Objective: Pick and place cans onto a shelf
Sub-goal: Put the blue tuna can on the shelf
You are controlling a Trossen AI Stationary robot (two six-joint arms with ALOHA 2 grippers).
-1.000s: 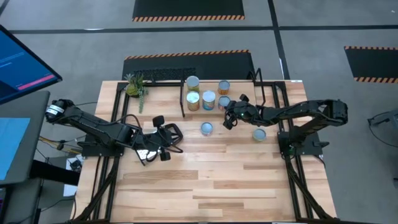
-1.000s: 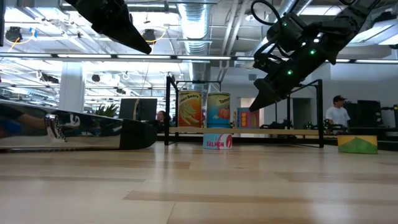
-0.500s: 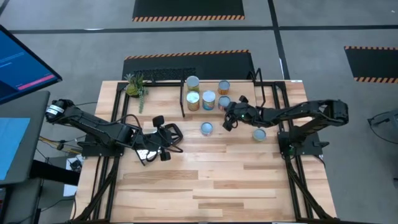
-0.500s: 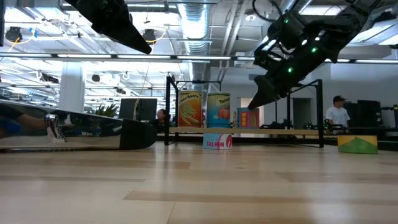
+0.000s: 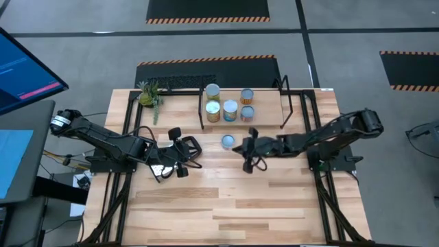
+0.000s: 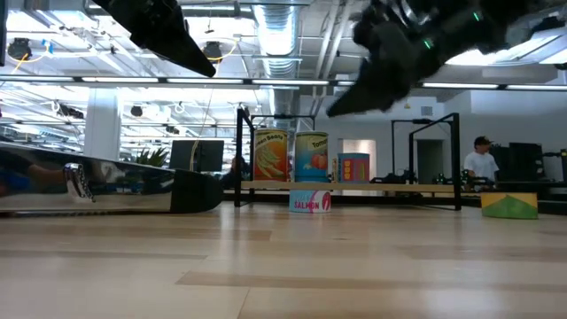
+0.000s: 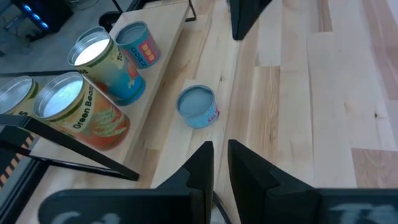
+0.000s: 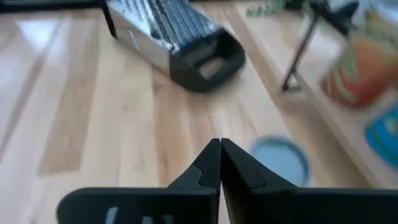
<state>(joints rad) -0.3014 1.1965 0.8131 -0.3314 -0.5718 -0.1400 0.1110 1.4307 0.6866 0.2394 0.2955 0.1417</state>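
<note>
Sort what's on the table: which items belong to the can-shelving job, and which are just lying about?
Job items: cans on the shelf; shelf; salmon can on the tabletop.
Lying about: grater; small plant; keyboard.

— Where are we? It looks to us like a robotics lab in an industrial hall.

— We agree: bare ceiling ducts (image 6: 275,27) and strip lights fill the top of the low view, hazard-striped floor mats (image 5: 208,9) lie at the top of the high view, and a monitor (image 5: 24,72) glows at upper left.
</note>
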